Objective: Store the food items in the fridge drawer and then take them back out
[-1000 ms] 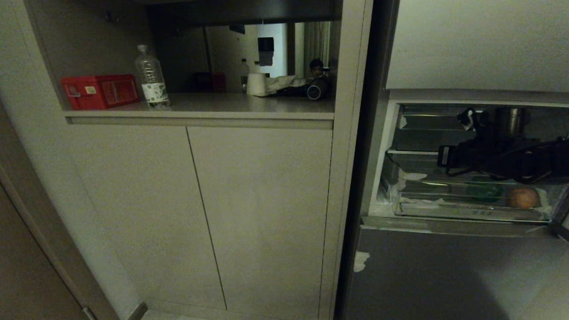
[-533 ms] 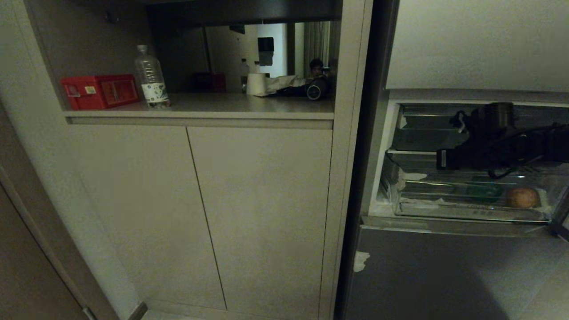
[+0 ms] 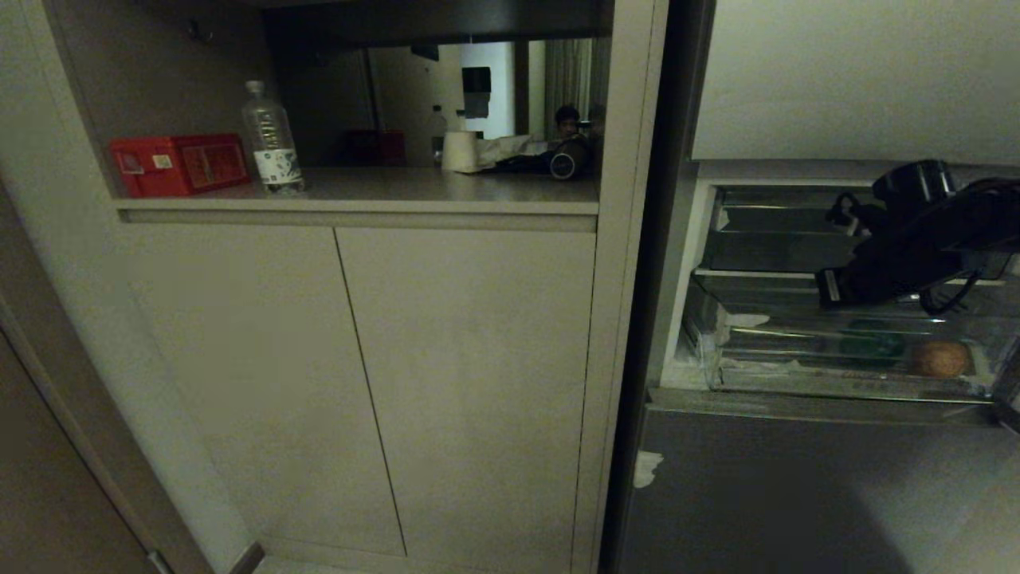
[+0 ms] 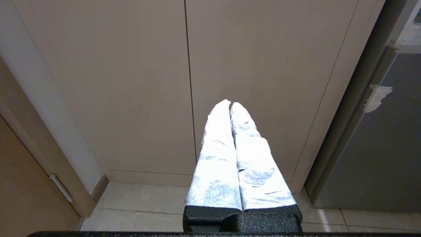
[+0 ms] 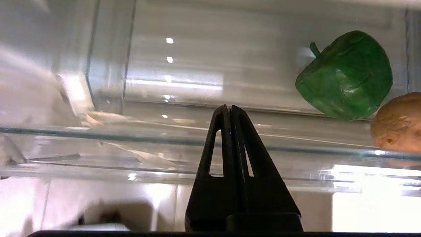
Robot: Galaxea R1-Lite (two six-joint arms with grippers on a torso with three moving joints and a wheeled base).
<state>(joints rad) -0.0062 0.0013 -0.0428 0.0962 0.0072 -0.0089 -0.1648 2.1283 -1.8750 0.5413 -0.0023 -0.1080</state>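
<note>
Landmark: the fridge drawer [image 3: 837,383], still almost fully in, at the right of the head view. Far left of it, a red box [image 3: 179,164] and a water bottle [image 3: 272,139] sit on the cabinet shelf, not part of the job. Left tool [image 4: 230,105] is parked well left of the drawer, facing the cabinet doors low down, taped fingers pressed together, nothing held. Right tool [image 5: 230,110] hangs over the drawer's left-centre, just above its front rim, tips pressed together and empty, pointing into the bin. Both food items lie on the drawer floor toward its right end: green pepper [image 5: 345,75] first, stem toward the drawer's left, then the tan-brown item [image 5: 399,126] just beside it, nearer the front wall; can't tell if they touch. So storing looks done, retrieval is next. Key relation: pepper lies to the right of the tool and deeper in. Right arm is clearly nearer. Tool would need to spread, shift right and drop. Pepper is blocky, no clear long axis.
</note>
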